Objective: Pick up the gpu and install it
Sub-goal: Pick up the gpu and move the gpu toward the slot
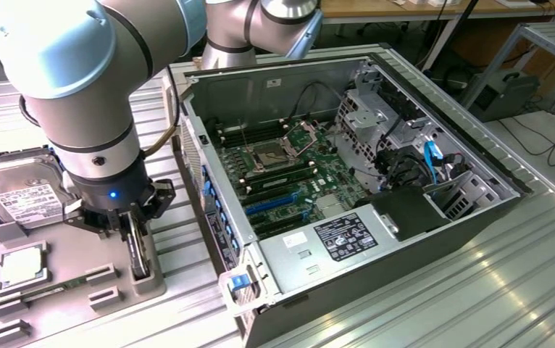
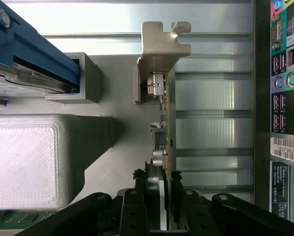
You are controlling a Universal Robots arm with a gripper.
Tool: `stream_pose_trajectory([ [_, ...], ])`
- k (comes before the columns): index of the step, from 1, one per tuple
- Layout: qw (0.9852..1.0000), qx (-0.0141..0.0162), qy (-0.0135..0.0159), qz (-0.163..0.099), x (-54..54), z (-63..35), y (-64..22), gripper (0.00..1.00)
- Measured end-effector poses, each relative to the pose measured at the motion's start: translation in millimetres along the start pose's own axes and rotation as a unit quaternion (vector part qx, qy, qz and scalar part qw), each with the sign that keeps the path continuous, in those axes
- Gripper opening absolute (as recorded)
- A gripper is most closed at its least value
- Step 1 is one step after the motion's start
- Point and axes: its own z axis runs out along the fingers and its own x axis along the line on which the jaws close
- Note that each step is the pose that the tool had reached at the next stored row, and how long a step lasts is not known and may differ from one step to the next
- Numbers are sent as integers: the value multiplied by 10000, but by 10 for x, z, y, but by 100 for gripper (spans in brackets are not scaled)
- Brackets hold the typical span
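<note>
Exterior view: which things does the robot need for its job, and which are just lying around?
For the job:
- graphics card, standing on edge in the gray holder
- gripper, right at the card
- open computer case

Just lying about:
- hard drive with a white label
- small square silver chip

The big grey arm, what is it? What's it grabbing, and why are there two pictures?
It is a robot arm. One picture comes from a camera standing nearby. The other comes from a camera on the arm's wrist, looking past its hand. The hand is right at the gpu, a thin computer card standing on edge in a grey tray. A hard drive and a small square chip lie there too. Beside the tray is an open computer case. The card is gripped.
</note>
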Motion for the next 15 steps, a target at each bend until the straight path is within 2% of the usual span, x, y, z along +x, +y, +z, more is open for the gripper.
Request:
stream_pose_trajectory([
  [15, 10000, -3, 0, 0, 1, 0, 0, 30],
])
